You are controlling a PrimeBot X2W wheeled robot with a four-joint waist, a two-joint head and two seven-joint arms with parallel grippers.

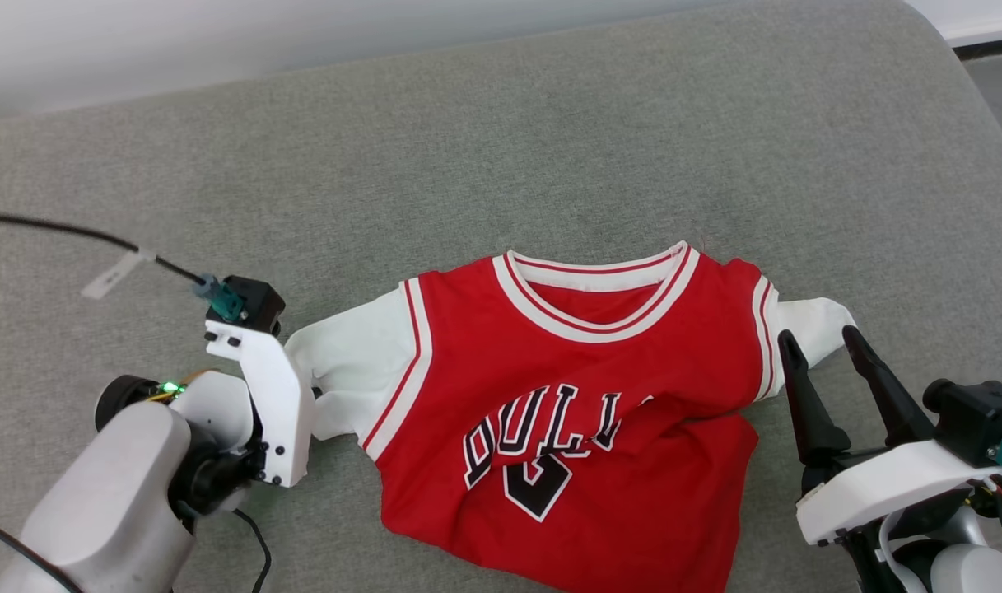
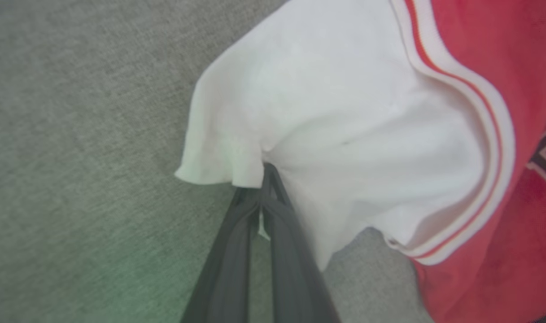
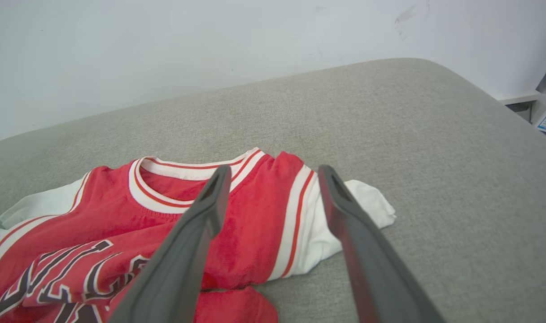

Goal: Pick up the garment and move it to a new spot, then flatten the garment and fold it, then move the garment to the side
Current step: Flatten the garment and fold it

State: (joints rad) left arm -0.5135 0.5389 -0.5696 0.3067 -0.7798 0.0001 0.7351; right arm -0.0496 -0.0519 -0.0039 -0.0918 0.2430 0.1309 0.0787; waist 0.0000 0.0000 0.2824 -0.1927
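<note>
Grey fabric cushion, white wall behind. Jersey lies face up near the cushion's front middle with its collar toward the wall. Its lower half is rumpled and the print creased. Left end effector is pinched tight on the edge of the white left sleeve, and the cloth puckers at the tips. Right end effector is spread wide and holds nothing, tips by the right sleeve. They are above it, not touching it.
</note>
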